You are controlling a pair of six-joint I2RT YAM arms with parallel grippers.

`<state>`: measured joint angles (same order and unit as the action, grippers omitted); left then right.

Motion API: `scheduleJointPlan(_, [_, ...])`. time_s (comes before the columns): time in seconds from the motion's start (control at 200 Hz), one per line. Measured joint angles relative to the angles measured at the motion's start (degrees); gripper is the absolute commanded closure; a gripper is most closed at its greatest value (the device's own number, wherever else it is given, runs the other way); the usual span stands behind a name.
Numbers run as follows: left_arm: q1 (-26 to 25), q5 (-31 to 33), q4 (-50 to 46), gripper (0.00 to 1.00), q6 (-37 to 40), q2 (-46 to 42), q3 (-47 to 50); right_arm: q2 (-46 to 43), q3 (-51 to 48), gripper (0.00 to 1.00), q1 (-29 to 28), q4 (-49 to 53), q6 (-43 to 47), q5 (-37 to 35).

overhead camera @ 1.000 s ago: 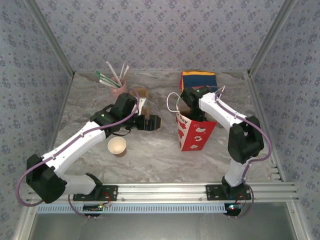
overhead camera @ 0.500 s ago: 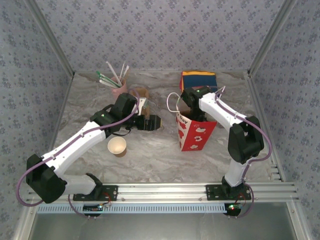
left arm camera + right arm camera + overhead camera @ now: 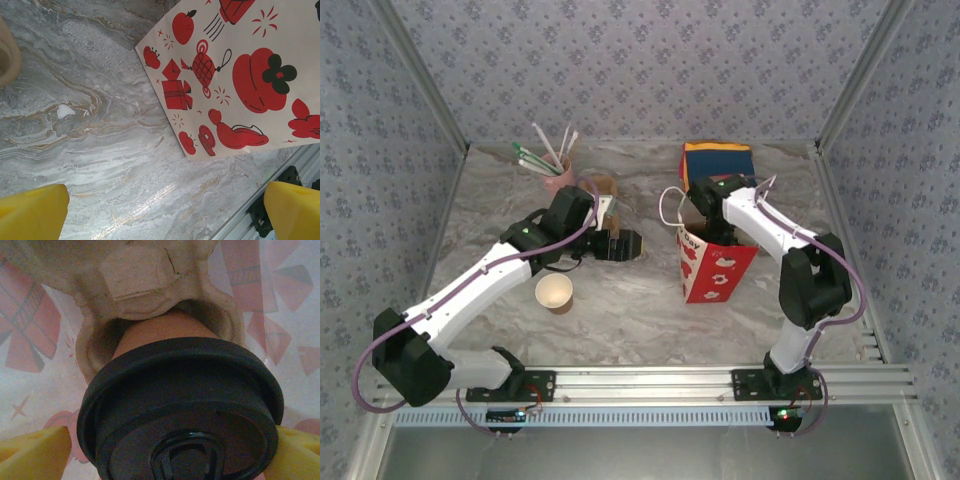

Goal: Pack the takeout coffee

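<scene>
Two yellow fingers point(image 3: 30, 452) of the right gripper point(image 3: 165, 450) stand spread wide, one on each side of the takeout coffee point(image 3: 180, 390). They straddle its black lid rather than pinch it, and a sliver of bag shows between the left finger and the rim. The cup's long axis runs in line with the gripper, lid towards the wrist. Its tan base sits in a hollow of a moulded pulp tray point(image 3: 135, 275) inside the red-and-white printed paper bag point(image 3: 715, 270). The left gripper point(image 3: 164, 210), equally spread and empty, hangs over the marble table point(image 3: 75, 125) left of the bag, so the right arm is nearer. The bag's lettering is too small to read, and no writing shows on the lid.
</scene>
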<state>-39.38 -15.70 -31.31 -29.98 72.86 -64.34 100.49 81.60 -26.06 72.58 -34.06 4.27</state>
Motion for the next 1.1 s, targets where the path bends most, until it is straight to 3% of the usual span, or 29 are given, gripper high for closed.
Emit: scheduleJointPlan(1.099, [0.0,-0.13,0.0,0.0,0.0,0.44,0.0,-0.74,-0.85,0.04,1.36,-0.17,0.04,-0.66])
